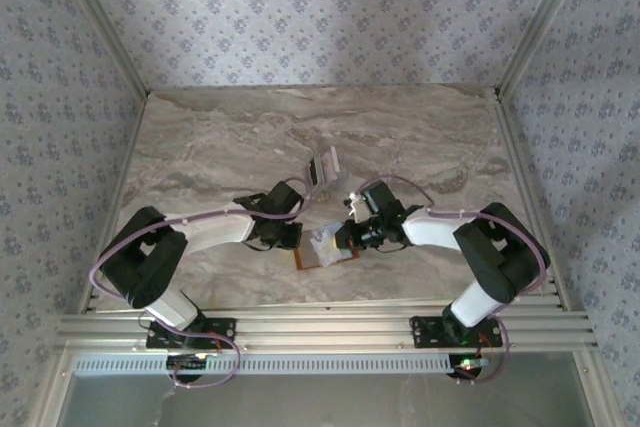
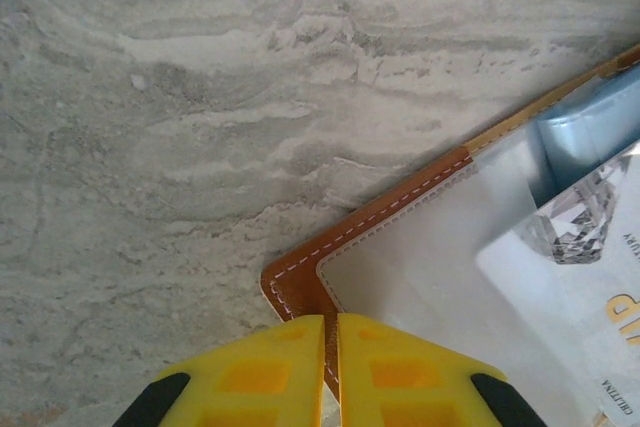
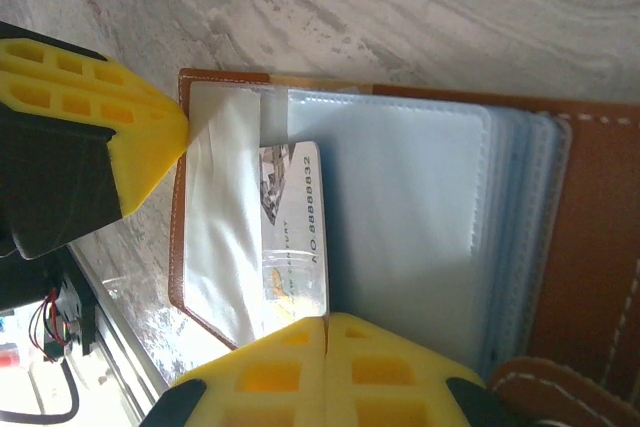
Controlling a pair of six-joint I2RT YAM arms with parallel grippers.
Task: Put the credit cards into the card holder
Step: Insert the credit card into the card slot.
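Observation:
The tan-brown card holder (image 1: 322, 258) lies open on the marble table, its clear and grey-blue pockets facing up. My left gripper (image 2: 331, 319) is shut on the stitched leather edge of the card holder (image 2: 300, 277) near its corner. My right gripper (image 3: 327, 319) is shut on the long edge of a white credit card (image 3: 295, 237) with a diamond picture and a printed number. That card lies partly under a clear pocket of the card holder (image 3: 590, 247). The same credit card (image 2: 590, 277) appears at the right of the left wrist view. More credit cards (image 1: 323, 165) lie in a small cluster farther back.
The marble table (image 1: 300, 127) is bounded by patterned walls on three sides. An aluminium rail (image 1: 320, 327) runs along the near edge at the arm bases. A yellow finger (image 3: 140, 137) of the left gripper sits at the holder's far corner in the right wrist view.

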